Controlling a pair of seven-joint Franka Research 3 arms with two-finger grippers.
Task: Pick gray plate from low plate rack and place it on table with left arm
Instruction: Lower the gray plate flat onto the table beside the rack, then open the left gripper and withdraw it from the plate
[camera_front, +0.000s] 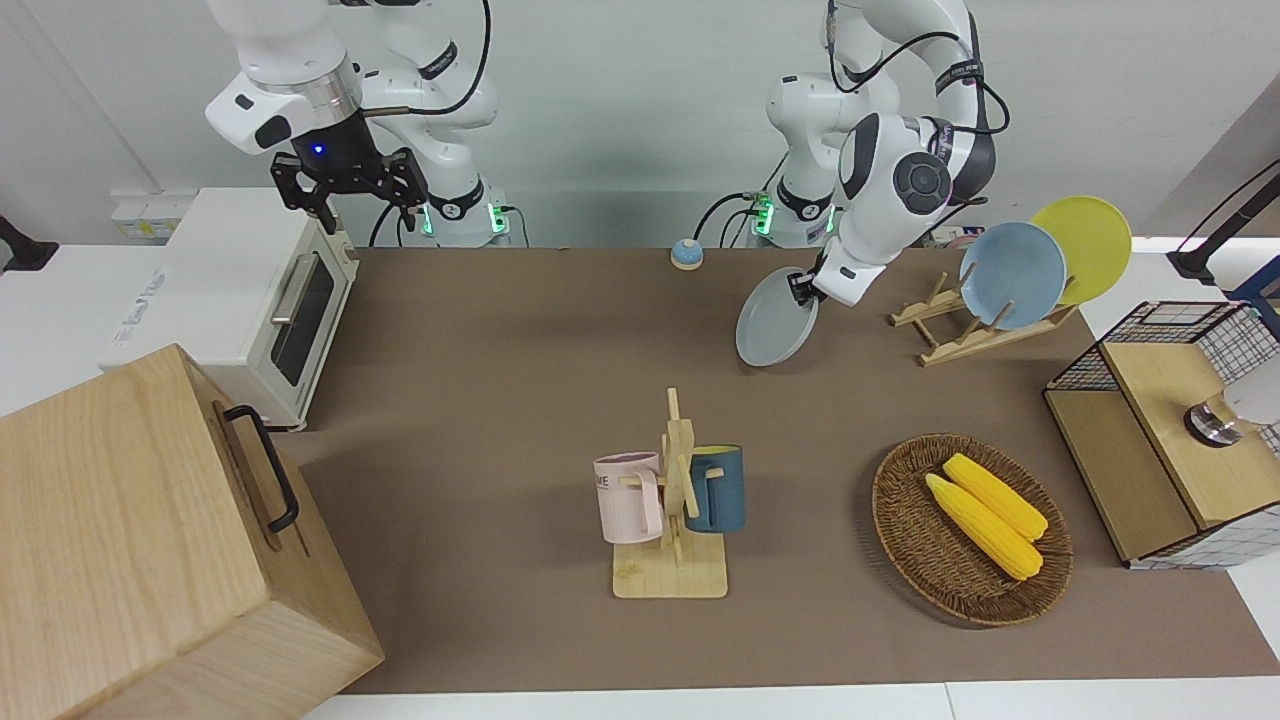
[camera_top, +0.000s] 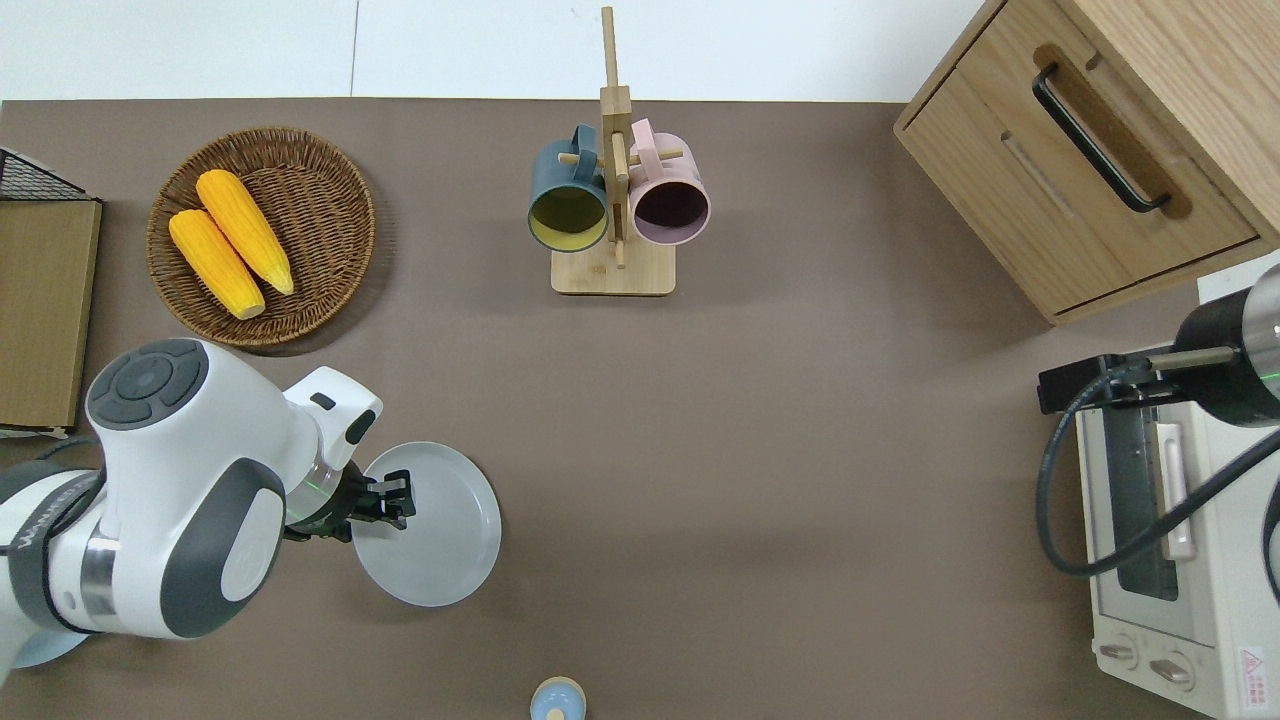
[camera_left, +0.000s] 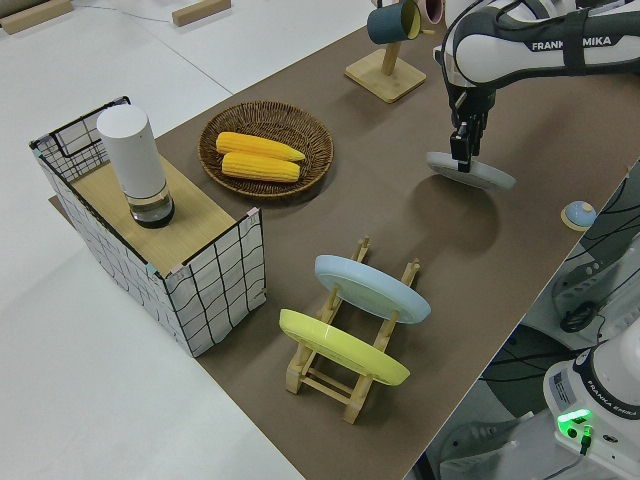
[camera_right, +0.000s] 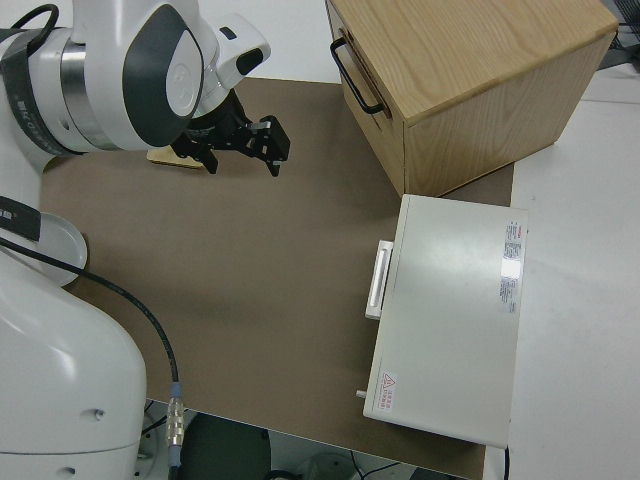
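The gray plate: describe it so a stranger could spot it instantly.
Start at the low light-wood plate rack at the left arm's end of the brown table. Beside it, the left end effector pinches the round pale gray plate; the rack's plates are light blue and yellow.

Bright, even overhead light; soft shadows on table (camera_front: 520, 380); sharp focus, no glare.
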